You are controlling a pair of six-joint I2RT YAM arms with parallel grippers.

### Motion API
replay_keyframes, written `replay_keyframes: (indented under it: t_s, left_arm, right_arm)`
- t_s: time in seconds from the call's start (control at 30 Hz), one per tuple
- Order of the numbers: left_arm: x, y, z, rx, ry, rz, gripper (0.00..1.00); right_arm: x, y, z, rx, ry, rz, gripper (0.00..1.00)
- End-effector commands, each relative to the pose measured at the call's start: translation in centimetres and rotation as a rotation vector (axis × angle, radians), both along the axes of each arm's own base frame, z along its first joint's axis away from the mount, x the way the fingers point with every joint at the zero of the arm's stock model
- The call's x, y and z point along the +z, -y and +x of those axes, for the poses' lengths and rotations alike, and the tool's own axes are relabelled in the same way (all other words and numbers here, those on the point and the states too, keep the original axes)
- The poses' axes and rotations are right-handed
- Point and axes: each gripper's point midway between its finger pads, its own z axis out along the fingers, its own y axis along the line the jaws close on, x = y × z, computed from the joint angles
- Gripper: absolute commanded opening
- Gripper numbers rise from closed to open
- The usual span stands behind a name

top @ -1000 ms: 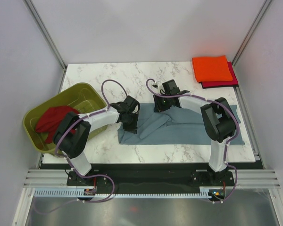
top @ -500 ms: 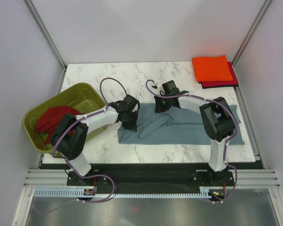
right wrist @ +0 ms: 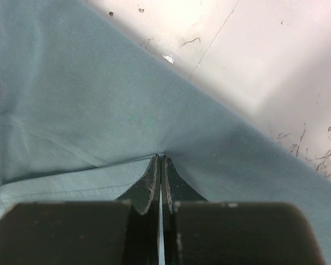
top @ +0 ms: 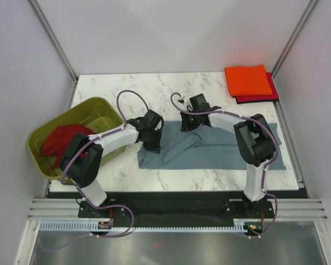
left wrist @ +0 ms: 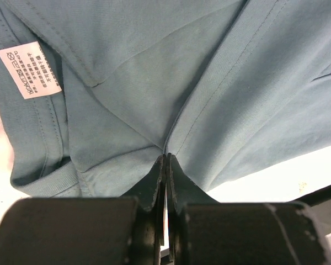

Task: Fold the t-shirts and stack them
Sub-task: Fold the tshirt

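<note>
The slate blue-grey t-shirt (top: 220,146) lies spread on the marble table, its left part bunched. My left gripper (top: 153,139) is shut on a fold of its cloth (left wrist: 166,153) near the left edge; a white care label (left wrist: 29,70) shows beside it. My right gripper (top: 188,122) is shut on a fold inside the shirt's far edge (right wrist: 161,155). The bright orange t-shirt (top: 247,80) lies folded on the magenta-red one (top: 273,91) at the back right. The dark red t-shirt (top: 60,141) lies crumpled in the tub.
The olive-green plastic tub (top: 94,110) stands at the table's left edge, tilted. Bare marble (top: 143,88) shows behind both grippers and in the right wrist view (right wrist: 265,66). Grey walls enclose the table on three sides.
The right gripper has stayed in place. The left gripper shifted a little toward the back.
</note>
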Motion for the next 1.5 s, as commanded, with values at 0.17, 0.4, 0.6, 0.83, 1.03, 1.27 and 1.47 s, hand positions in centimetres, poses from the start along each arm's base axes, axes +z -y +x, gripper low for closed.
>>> replay_keyframes:
  t_s: [0.17, 0.4, 0.6, 0.83, 1.03, 1.27, 1.47]
  left_arm:
    - [0.5, 0.6, 0.7, 0.000, 0.023, -0.011, 0.02]
    - [1.4, 0.4, 1.1, 0.003, 0.057, -0.013, 0.02]
    - [2.4, 0.0, 1.9, 0.026, 0.106, 0.001, 0.02]
    - [3.0, -0.1, 2.6, 0.030, 0.135, 0.013, 0.02]
    - [3.1, -0.9, 3.4, 0.051, 0.163, 0.064, 0.02]
    - [2.4, -1.8, 4.8, 0.079, 0.178, 0.138, 0.02]
    - [0.9, -1.6, 5.2, 0.050, 0.142, 0.167, 0.02]
  right_arm:
    - [2.8, -0.6, 1.0, -0.003, 0.078, 0.048, 0.00]
    - [3.9, -0.6, 1.2, -0.015, 0.107, 0.063, 0.00]
    - [4.0, -0.5, 1.4, -0.032, 0.125, 0.066, 0.00]
    - [3.5, -0.2, 1.2, -0.045, 0.122, 0.062, 0.00]
    - [3.3, -0.1, 1.4, -0.056, 0.126, 0.058, 0.00]
    - [3.2, 0.0, 1.5, -0.077, 0.137, 0.062, 0.00]
    - [2.0, 0.7, 1.6, -0.119, 0.132, 0.039, 0.03]
